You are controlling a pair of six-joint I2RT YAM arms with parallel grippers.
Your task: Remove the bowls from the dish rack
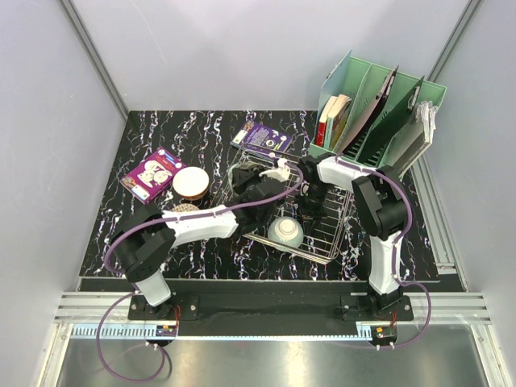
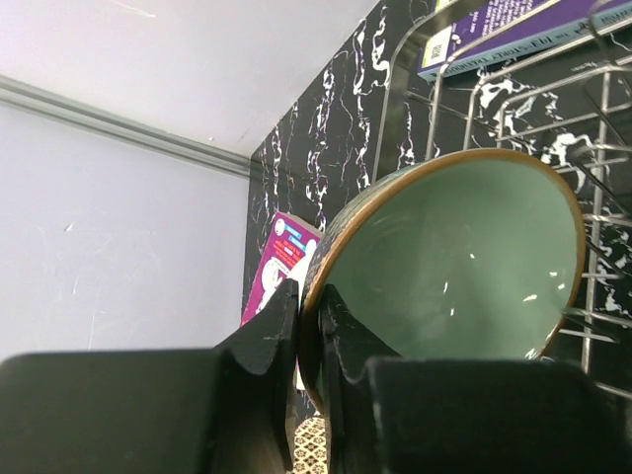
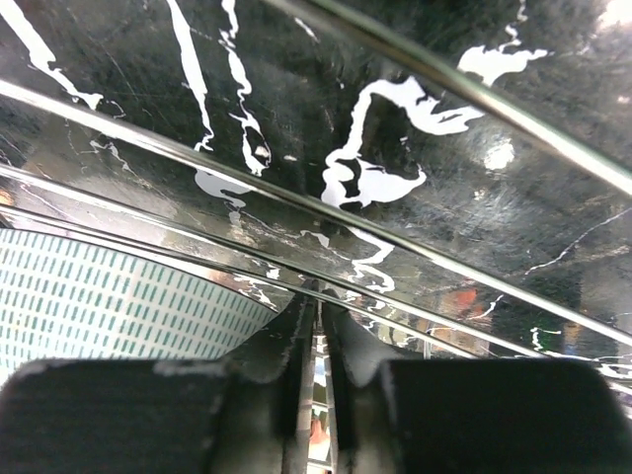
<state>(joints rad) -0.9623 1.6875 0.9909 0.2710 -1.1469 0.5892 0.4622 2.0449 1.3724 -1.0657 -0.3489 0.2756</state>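
Note:
My left gripper [image 2: 311, 306] is shut on the rim of a pale celadon green bowl [image 2: 454, 257] with a brown edge, held tilted over the chrome wire dish rack [image 2: 513, 89]. In the top view the left gripper [image 1: 256, 181] reaches into the rack's [image 1: 326, 242] far left part. My right gripper [image 1: 310, 205] is down inside the rack, its jaws [image 3: 316, 326] closed on a thin rack wire. A white bowl with fine teal dashes [image 3: 109, 296] lies just left of it, and it also shows at the rack's near side in the top view [image 1: 285, 232].
A cream bowl [image 1: 192, 181] and a patterned bowl [image 1: 184, 208], partly under my left arm, stand on the black marbled table left of the rack. Purple books lie at the far left [image 1: 153, 173] and behind the rack [image 1: 262, 139]. A mint-green file organizer [image 1: 375, 113] stands at the far right.

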